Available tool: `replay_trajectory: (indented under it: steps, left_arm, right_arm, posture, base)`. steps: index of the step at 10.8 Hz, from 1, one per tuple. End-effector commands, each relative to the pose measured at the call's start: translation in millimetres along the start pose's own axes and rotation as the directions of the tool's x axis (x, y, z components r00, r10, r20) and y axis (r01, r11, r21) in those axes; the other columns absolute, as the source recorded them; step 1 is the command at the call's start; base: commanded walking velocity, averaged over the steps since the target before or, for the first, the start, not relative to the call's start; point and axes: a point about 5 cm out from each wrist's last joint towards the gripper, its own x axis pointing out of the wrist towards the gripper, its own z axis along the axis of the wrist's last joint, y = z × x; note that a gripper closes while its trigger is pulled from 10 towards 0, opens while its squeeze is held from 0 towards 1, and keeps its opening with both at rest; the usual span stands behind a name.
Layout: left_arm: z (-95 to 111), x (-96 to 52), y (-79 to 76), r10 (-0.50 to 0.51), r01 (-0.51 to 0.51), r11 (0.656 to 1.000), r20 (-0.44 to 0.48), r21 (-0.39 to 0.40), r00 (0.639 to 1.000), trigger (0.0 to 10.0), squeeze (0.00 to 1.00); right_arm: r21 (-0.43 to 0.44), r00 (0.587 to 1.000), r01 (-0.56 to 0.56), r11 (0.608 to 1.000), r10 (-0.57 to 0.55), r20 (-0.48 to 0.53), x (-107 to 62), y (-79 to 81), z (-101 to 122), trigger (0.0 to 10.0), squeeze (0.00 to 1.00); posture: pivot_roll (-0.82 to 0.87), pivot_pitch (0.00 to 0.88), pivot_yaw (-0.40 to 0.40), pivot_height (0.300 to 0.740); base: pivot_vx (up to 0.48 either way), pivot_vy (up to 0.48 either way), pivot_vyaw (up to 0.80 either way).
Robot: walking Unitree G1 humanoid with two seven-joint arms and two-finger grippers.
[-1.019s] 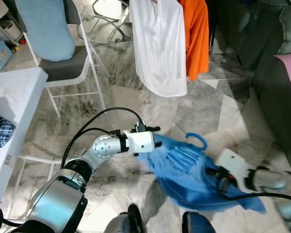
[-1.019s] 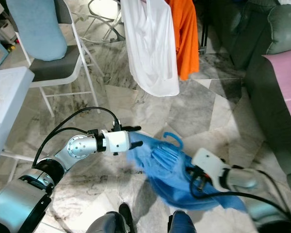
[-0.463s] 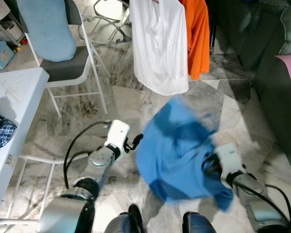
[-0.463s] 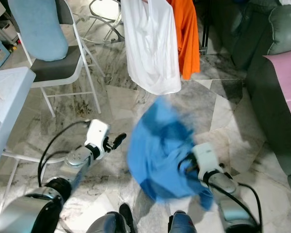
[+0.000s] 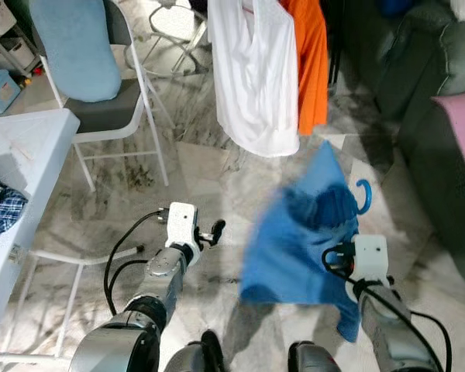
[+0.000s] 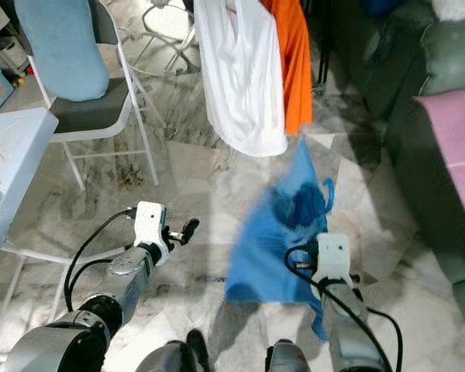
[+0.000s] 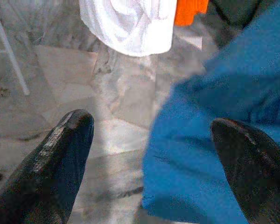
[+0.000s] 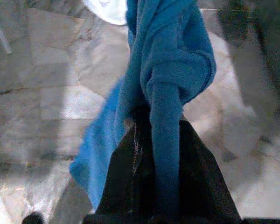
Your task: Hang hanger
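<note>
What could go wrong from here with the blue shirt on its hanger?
The right claw is pinching only bunched cloth of the blue shirt, so the shirt and hanger could slip out. The left claw is open and off the shirt, giving no support. The hook is well away from the white shirt and unlikely to snag it.

Both silver arms reach forward and low in front of the body. The left gripper (image 7: 149,154) has its jaws spread wide, holding nothing, wrist raised with the black cable looping behind it. The right gripper (image 8: 151,140) has its jaws clamped together on the blue garment (image 5: 302,240), forearm angled downward.
</note>
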Motion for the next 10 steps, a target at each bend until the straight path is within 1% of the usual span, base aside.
replay_trajectory:
  steps: [1,3,5,6,7,9,10]
  left_arm:
    - [2.2,-0.2,3.4,-0.003,0.004,1.0,0.009,-0.029,1.0,10.0,0.0]
    - [-0.2,-0.6,0.6,-0.017,0.017,0.999,0.003,-0.037,1.0,10.0,0.0]
    - [-5.2,-0.8,-6.8,-0.035,0.035,0.998,-0.008,-0.054,0.999,10.0,0.0]
    - [-8.2,-0.7,-14.7,-0.066,0.065,0.996,-0.012,-0.058,0.998,10.0,0.0]
    - [-9.5,-0.3,-19.5,-0.087,0.086,0.995,-0.017,-0.059,0.996,10.0,0.0]
    - [-20.6,-2.9,-34.5,-0.158,0.155,0.986,-0.054,-0.053,0.986,10.0,0.0]
    - [-25.3,-5.1,-36.1,-0.181,0.178,0.983,-0.07,-0.046,0.981,10.0,0.0]
  right_arm:
    - [-0.002,0.999,0.015,1.0,-0.015,0.028,-3.7,5.8,-0.3,10.0,0.0]
    - [0.002,0.999,0.032,0.999,-0.033,0.012,-6.6,11.6,-8.7,10.0,0.0]
    - [0.012,0.998,0.057,0.998,-0.057,0.012,-11.5,9.2,-13.8,10.0,0.0]
    - [0.013,0.998,0.066,0.998,-0.066,0.006,-14.0,6.3,-17.5,10.0,0.0]
    - [0.01,0.997,0.071,0.997,-0.071,0.011,-16.3,9.0,-16.6,10.0,0.0]
    - [0.021,0.994,0.107,0.994,-0.107,-0.007,-24.9,5.9,-25.3,10.0,0.0]
    - [0.021,0.993,0.115,0.993,-0.115,-0.009,-26.0,5.5,-26.2,10.0,0.0]
  posture:
    - [-0.32,0.112,0.113,0.74]
    - [-0.33,0.114,0.119,0.74]
    - [-0.34,0.101,0.117,0.74]
    - [-0.36,0.079,0.103,0.74]
    - [-0.36,0.082,0.106,0.74]
    - [-0.41,0.096,0.121,0.74]
    - [-0.42,0.086,0.123,0.74]
  base:
    - [0.247,0.0,0.0]
    - [0.317,0.0,0.0]
    - [0.362,0.0,0.0]
    - [0.401,0.0,0.0]
    - [0.405,0.0,0.0]
    - [0.409,0.0,0.0]
    - [0.405,0.0,0.0]
